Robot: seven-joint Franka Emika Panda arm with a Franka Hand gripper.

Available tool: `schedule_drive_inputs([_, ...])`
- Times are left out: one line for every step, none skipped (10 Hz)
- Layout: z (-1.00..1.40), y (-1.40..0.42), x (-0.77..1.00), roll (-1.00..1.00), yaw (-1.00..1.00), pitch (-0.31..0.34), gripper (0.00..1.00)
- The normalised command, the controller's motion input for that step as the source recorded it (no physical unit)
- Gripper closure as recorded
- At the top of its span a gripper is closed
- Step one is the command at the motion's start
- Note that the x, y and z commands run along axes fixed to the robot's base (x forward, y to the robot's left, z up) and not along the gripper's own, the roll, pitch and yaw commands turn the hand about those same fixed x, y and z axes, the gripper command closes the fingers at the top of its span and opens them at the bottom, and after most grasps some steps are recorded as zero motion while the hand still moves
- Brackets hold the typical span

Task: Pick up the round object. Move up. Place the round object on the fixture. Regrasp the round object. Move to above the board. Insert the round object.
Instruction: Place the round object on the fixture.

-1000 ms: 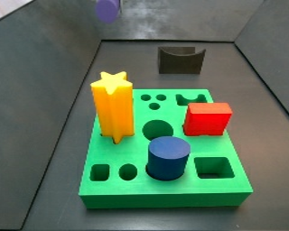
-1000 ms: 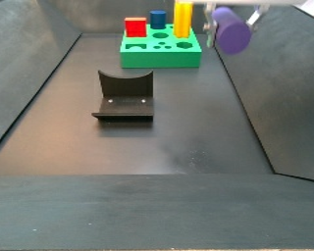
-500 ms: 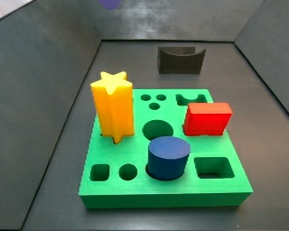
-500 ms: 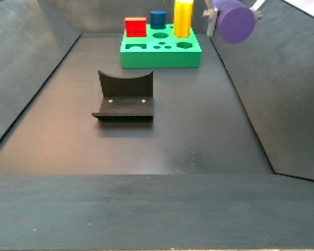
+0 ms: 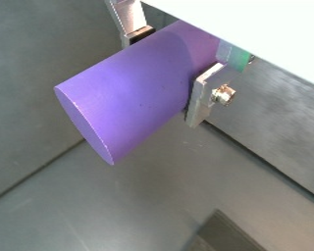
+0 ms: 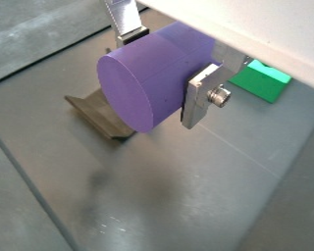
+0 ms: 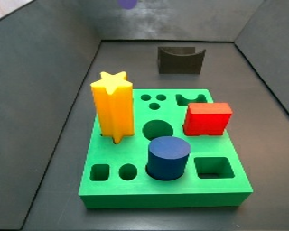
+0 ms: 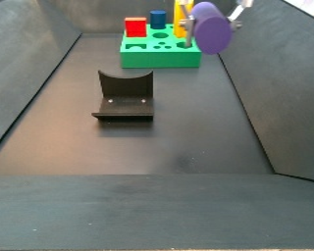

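The round object is a purple cylinder (image 5: 133, 98), and my gripper (image 5: 167, 61) is shut on it, with a silver finger (image 5: 206, 93) on each side. It shows the same way in both wrist views (image 6: 153, 78). In a side view the cylinder (image 8: 212, 29) hangs high in the air near the green board (image 8: 160, 54). In a side view only its purple tip (image 7: 127, 4) shows at the top edge. The dark fixture (image 8: 123, 96) with the U-shaped notch stands on the floor, apart from the cylinder, and also shows in a wrist view (image 6: 101, 113).
On the board (image 7: 123, 185) stand a yellow star block (image 7: 112, 104), a red cube (image 7: 209, 117) and a dark blue cylinder (image 7: 168, 158); several holes are open. Slanted dark walls enclose the floor on both sides.
The gripper has moved sideways with the purple cylinder, nearer to the board in a side view. The grip is unchanged. The fixture and board have not moved.
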Motion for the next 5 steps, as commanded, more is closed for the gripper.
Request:
schedule_drive_inputs([-0.03, 0.20, 1.00, -0.01, -0.04, 0.100, 1.00])
schedule_drive_inputs([-0.02, 0.18, 1.00, -0.01, -0.04, 0.109, 1.00])
schedule_drive_inputs([-0.01, 0.13, 0.93, -0.02, -0.04, 0.122, 1.00])
schedule_drive_inputs([-0.01, 0.11, 0.85, -0.02, -0.04, 0.129, 1.00])
schedule_drive_inputs([0.00, 0.07, 0.69, -0.02, -0.04, 0.140, 1.00])
